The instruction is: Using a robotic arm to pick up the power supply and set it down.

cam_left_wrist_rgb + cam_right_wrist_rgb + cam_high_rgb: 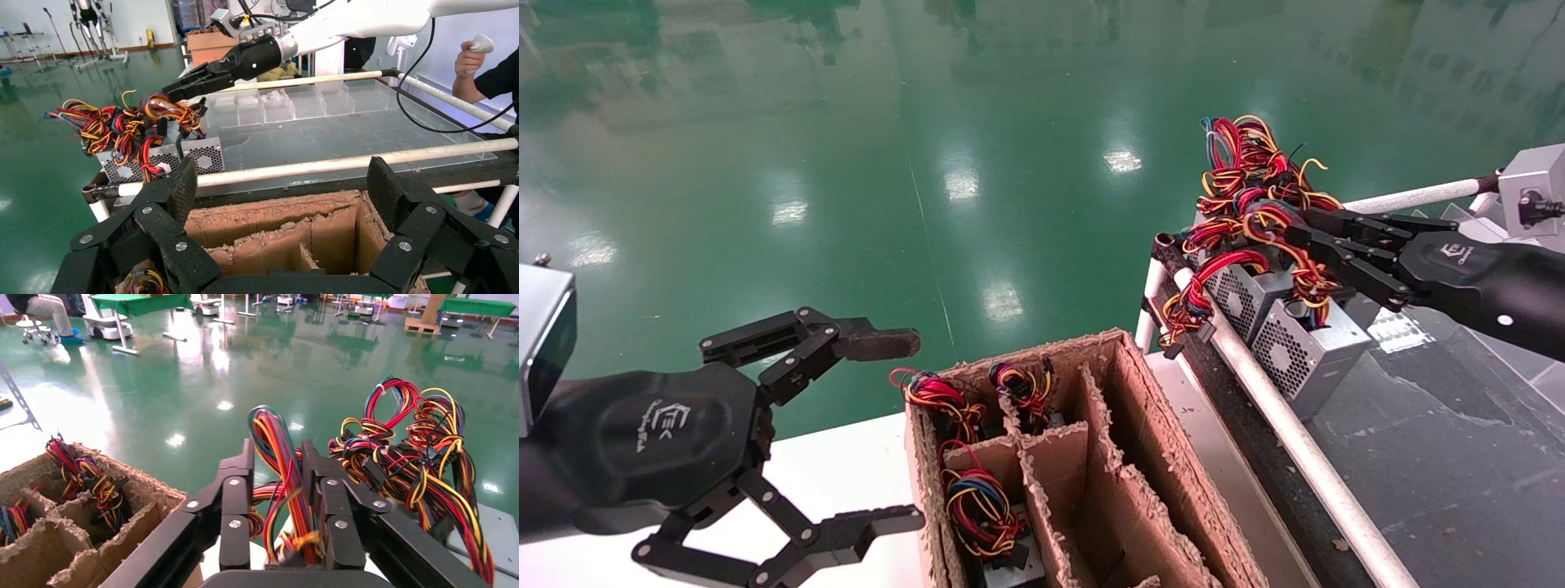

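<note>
Glossy green floor (1009, 122) beyond dark counter (1459, 457). At counter's far left edge, right tool (1299, 237) nearly closed on power supply (1303, 347) wires (287, 471). Left tool (891, 429) parked wide open, empty.

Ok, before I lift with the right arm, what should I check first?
1. Right hand on the wire bundle: ok, the wires run through it.
2. Firm hold: cannot tell.
3. Which unit those wires belong to: cannot tell. Two power supplies sit side by side against the white rail.
4. Wires free of the neighbour's: not ok, both sets form one tangle.
5. Free slot in the cardboard box: ok, the compartment nearest the rail looks empty.
6. Left hand out of the way: ok, open beside the box, away from the rail.
</note>
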`<state>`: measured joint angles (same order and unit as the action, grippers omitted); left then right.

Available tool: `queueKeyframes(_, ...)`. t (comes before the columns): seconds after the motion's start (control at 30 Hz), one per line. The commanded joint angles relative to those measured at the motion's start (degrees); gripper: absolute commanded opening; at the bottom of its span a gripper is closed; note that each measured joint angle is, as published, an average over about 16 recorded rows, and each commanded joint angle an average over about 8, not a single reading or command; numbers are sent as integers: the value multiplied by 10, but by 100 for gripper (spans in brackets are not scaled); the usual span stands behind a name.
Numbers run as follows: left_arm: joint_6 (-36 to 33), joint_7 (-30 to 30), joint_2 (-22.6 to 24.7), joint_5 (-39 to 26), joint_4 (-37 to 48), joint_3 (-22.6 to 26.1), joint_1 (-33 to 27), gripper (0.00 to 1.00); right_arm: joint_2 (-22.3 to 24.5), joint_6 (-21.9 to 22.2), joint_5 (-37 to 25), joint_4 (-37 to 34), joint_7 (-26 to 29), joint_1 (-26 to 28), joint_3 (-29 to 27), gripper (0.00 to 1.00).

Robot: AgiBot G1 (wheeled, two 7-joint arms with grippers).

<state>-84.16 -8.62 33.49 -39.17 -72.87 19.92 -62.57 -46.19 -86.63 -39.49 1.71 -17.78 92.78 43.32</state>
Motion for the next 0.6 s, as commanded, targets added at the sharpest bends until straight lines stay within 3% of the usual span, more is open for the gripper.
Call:
queueKeyframes(0.03, 0, 0, 0, 0, 0, 0, 0, 100, 1, 0, -2, -2, -2, 2, 1, 100)
queueKeyframes(0.6, 0, 0, 0, 0, 0, 0, 0, 100, 15, -24, 51, 14, -44, 8, -39, 100)
